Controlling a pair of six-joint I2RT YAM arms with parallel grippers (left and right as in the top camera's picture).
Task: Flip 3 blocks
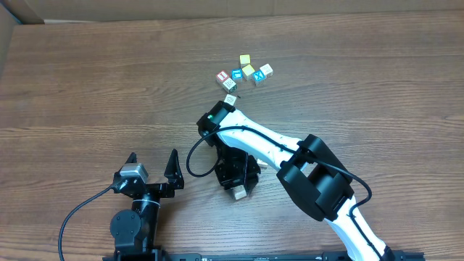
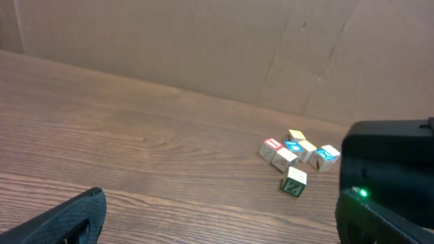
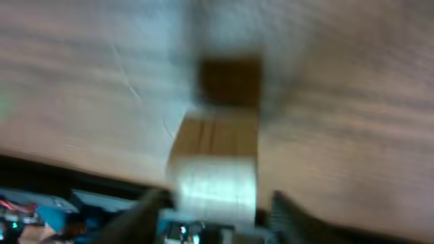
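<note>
Holding what, exactly? — Operator.
Me: One block [image 3: 215, 169] sits between my right jaws, toward the six o'clock edge of the desk [image 1: 87, 87]. The wrist view is too blurred to tell whether I clamp it or stand just off it. My left jaws gape wide and empty at nine o'clock.
Operator: The others?
Me: A lone block [image 1: 230, 99] lies at twelve o'clock, just beside my right arm [image 1: 261, 141], with the cluster [image 1: 243, 72] beyond it.
Operator: Risk?
Me: If the jaws part unevenly, I judge the block could land on the same face or skid away. A careless swing of that arm could knock the lone one.
</note>
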